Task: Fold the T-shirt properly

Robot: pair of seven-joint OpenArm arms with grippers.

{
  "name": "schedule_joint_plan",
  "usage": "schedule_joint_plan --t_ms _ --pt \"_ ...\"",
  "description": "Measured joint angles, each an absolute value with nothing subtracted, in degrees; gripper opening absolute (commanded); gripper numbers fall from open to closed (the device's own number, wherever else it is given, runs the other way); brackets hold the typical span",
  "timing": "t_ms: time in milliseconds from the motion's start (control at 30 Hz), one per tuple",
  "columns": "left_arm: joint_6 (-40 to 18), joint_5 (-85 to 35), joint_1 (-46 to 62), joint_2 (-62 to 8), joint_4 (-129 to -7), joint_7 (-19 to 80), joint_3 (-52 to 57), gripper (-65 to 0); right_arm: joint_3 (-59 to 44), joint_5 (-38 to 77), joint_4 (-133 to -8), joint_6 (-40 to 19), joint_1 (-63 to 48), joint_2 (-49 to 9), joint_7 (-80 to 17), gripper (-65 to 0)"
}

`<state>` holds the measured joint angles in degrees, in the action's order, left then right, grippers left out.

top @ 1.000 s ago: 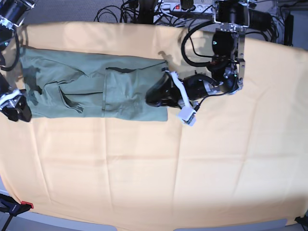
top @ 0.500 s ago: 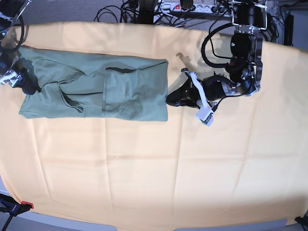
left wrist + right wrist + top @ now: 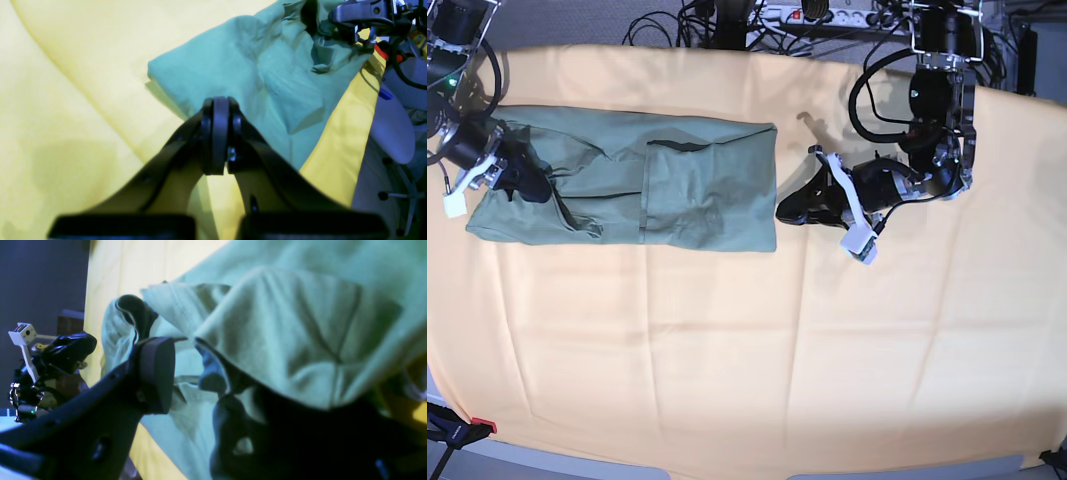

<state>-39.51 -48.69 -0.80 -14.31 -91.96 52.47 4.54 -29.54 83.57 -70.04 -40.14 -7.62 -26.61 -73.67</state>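
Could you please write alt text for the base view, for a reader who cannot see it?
Seen from above, a sage-green T-shirt, folded into a long band, lies on an orange-yellow cloth. The right gripper is on the shirt's left end with fabric between its open jaws. The left gripper, jaws shut, hovers just off its right edge.

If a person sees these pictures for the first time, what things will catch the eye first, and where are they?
First is the T-shirt, a long sage-green band folded lengthwise across the upper left of the orange-yellow cloth. At its left end, the right gripper has a fold of the shirt draped over one finger, jaws apart. Just off the shirt's right edge, the left gripper hovers above the cloth with its jaws shut and holds nothing.
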Motion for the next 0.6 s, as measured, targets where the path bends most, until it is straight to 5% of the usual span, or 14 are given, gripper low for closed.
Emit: schedule_joint_plan --t_ms 67,167,200,600 --pt "-39.51 -48.66 -0.80 -14.31 -91.96 52.47 4.54 -65.0 -29.56 81.54 -70.04 -40.16 -7.75 -26.59 -71.59 -33.3" --pt "-39.51 -48.66 -0.80 -14.31 -91.96 52.49 4.54 -65.0 -29.56 75.70 -70.06 -40.14 -7.73 -26.52 -68.97 -61.6" --pt "-39.51 -48.66 -0.75 -14.33 -91.96 52.47 4.54 -65.0 -29.56 74.65 -70.06 -40.12 -7.70 -26.63 -68.95 -65.0" --pt "-39.48 -48.66 -0.60 -14.31 -91.96 52.49 4.54 -65.0 -29.43 73.95 -70.17 -40.14 -7.77 -26.89 -65.73 -65.0"
